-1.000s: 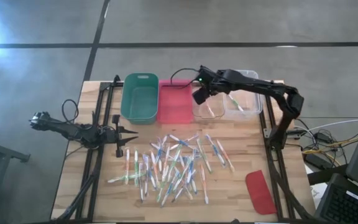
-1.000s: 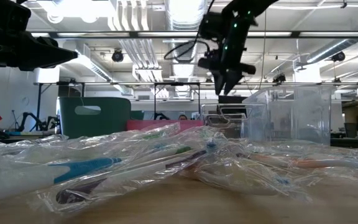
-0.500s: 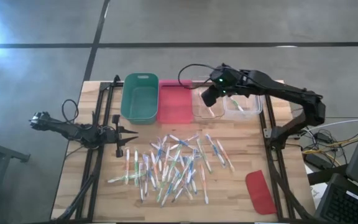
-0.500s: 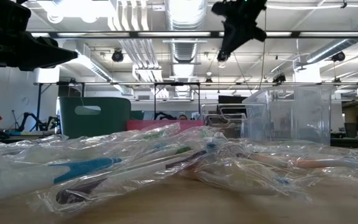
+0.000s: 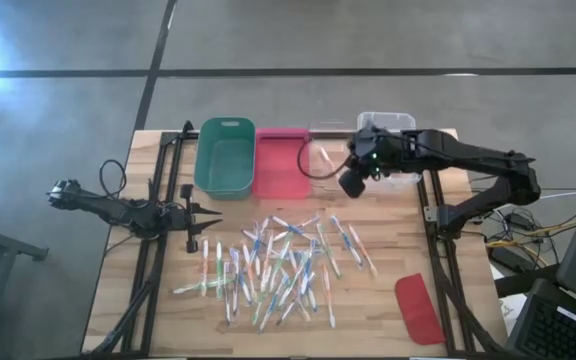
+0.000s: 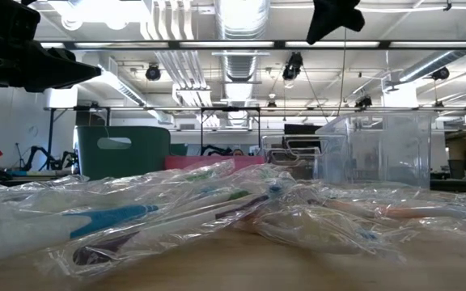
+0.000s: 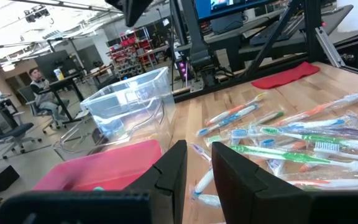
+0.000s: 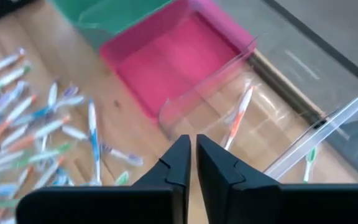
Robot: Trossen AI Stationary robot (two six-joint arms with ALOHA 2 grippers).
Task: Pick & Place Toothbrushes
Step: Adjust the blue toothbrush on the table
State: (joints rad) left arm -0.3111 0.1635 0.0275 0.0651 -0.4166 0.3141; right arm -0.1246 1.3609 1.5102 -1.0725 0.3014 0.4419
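Note:
Several toothbrushes (image 5: 283, 265) in clear wrappers lie in a loose heap on the wooden table, also seen in the low view (image 6: 217, 214) and the left wrist view (image 7: 291, 134). One orange toothbrush (image 8: 238, 118) lies in the nearer clear bin (image 5: 330, 160), and a green one (image 8: 309, 155) lies in the other clear bin (image 5: 388, 150). My right gripper (image 5: 352, 185) hangs high over the clear bins' near side, shut with nothing in it (image 8: 193, 149). My left gripper (image 5: 203, 222) waits at the table's left edge, pointing level, open with nothing in it (image 7: 197, 168).
A green bin (image 5: 225, 157) and a pink bin (image 5: 281, 163) stand along the far edge, left of the clear bins. A flat red lid (image 5: 418, 308) lies at the near right corner. Metal frames run along both table sides. Bare wood shows between bins and heap.
My right gripper has risen and swung from over the pink and clear bins toward the table's right and near side. It now hangs higher, at the top of the low view. The toothbrushes and bins have stayed where they were.

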